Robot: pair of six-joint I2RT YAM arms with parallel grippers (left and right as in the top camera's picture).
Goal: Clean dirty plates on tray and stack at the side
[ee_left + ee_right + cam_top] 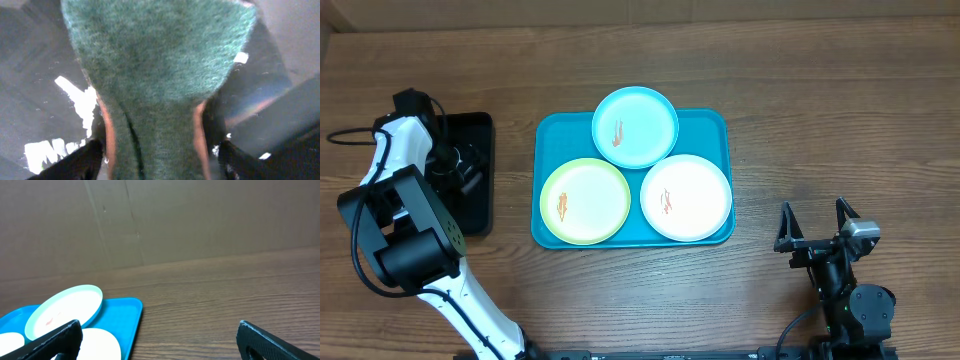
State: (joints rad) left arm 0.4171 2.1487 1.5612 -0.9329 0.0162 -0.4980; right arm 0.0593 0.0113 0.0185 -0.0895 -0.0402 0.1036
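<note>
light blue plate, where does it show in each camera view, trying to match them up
Overhead: the light blue plate is at top centre, lying over the far rim of the turquoise tray.
Left wrist: not in it; a green scouring pad fills the picture.
Right wrist: the light blue plate is at lower left, on the tray's far edge.
Shared landmark: the turquoise tray, seen in the overhead and right wrist views.

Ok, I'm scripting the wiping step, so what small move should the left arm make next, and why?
Probably lift the left gripper, which seems to pinch the green pad, off the black tray and toward the yellow-green plate: it lies nearest and shows an orange smear.
</note>
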